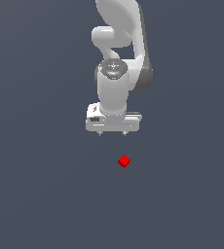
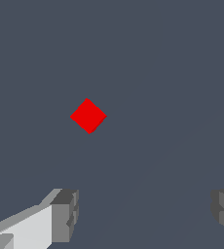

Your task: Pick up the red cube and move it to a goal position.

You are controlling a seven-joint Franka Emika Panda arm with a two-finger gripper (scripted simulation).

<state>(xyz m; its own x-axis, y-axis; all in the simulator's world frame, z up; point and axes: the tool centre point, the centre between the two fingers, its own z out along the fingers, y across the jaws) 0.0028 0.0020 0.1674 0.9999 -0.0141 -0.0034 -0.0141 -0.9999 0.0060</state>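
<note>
Currently: gripper (image 1: 112,133) spread wide, holding nothing.
Smooth, matte red cube (image 1: 124,161) lies apart on flat grey floor (image 1: 41,194).

Little bright red cube (image 1: 124,161) (image 2: 88,115) just sits flat on the plain grey floor, turned cornerwise like a diamond, untouched.

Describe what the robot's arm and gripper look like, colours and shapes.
The arm is glossy white with rounded, bulbous links, dark grey joint sections and a round grey cap. The gripper is a wide white rectangular block; its fingers have blocky grey ridged pads. No cables show.
</note>
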